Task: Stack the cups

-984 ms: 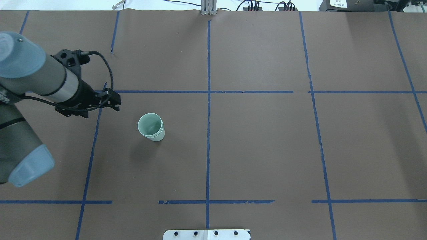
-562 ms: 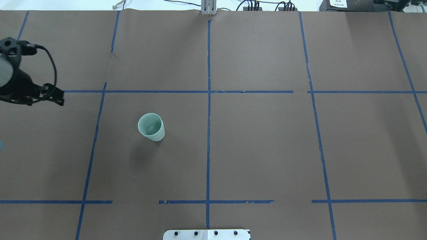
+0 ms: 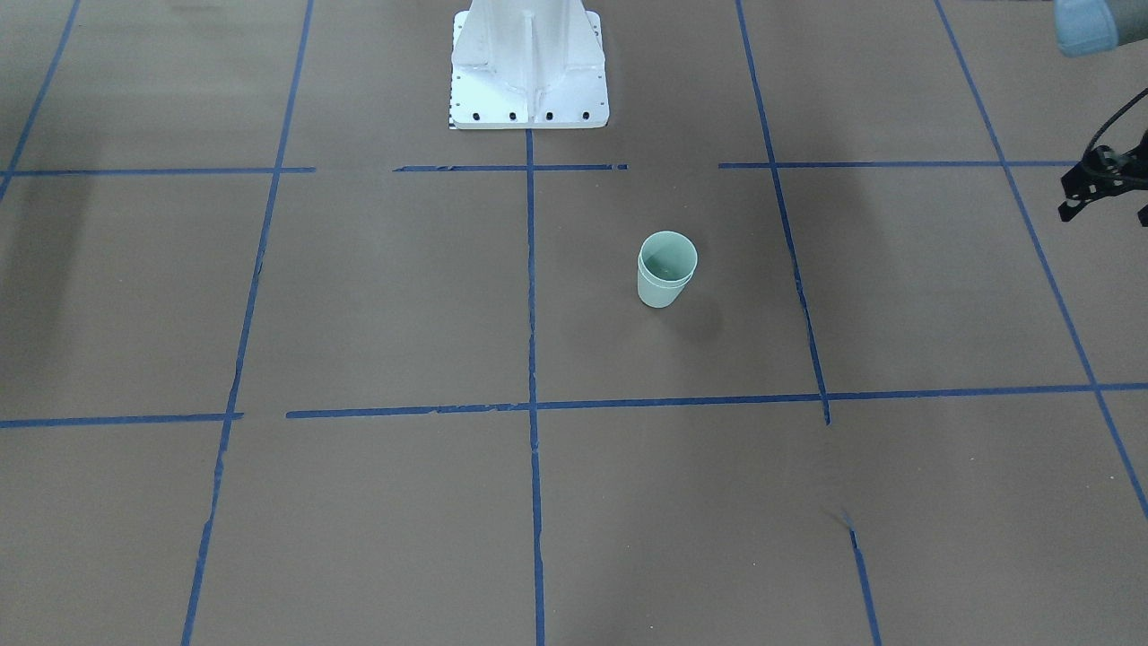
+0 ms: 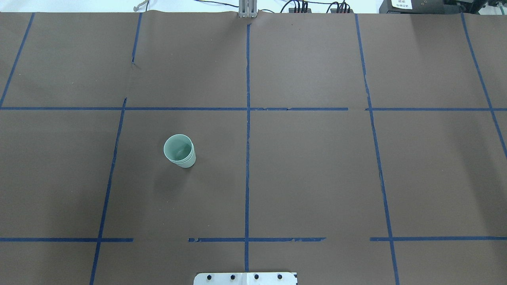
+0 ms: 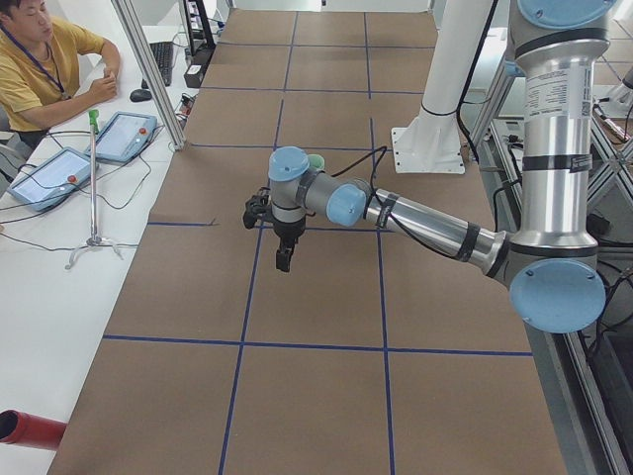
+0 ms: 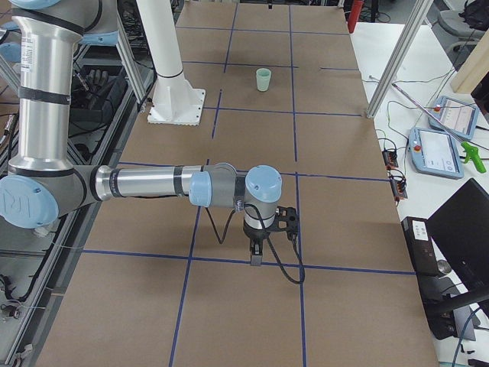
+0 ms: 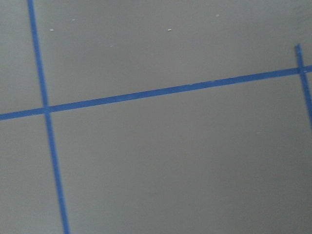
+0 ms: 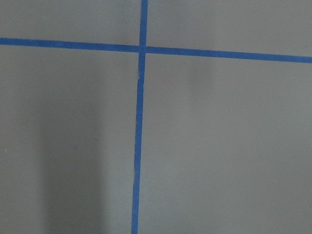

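Bright, even overhead light falls on the brown paper-covered table [image 4: 317,178], without glare; the stacked pale mint-green plastic cups [image 3: 666,269] cast only a faint, soft-edged shadow. The left wrist view is slightly blurred, its blue tape lines [image 7: 146,92] smeared, while the fixed views are sharp.

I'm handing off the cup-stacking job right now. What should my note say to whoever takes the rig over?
The cups: nested one inside the other, upright on the table, in the robot's left half.
The left gripper: above the table, apart from the cups, carrying no cup; open.
The right gripper: over bare table far from the cups; state cannot be told.
Done: the stack. Left: nothing apparent, perhaps parking the arms.
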Action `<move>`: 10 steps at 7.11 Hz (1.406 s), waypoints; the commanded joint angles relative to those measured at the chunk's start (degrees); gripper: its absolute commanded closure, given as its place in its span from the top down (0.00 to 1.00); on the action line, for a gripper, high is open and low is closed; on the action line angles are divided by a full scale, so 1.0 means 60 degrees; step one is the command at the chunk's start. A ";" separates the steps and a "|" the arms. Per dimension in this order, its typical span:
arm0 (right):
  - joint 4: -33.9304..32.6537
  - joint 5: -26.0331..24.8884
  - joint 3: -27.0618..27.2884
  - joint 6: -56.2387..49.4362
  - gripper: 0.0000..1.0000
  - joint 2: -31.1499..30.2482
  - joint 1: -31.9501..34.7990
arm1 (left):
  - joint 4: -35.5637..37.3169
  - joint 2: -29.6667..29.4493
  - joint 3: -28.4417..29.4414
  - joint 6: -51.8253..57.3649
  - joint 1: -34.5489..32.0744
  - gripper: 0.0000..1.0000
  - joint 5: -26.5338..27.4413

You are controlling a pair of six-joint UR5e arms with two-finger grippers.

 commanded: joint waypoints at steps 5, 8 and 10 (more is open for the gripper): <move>0.0000 0.0000 0.0000 -0.0001 1.00 0.0000 -0.0006 | 0.0035 0.0625 0.1016 0.2059 -0.1767 1.00 -0.0112; 0.0000 0.0000 0.0000 -0.0001 1.00 0.0000 -0.0006 | 0.0021 0.0610 0.1015 0.2103 -0.1753 1.00 -0.0069; 0.0000 0.0000 0.0000 -0.0001 1.00 0.0000 -0.0006 | 0.0021 0.0624 0.0943 0.2103 -0.1753 1.00 -0.0127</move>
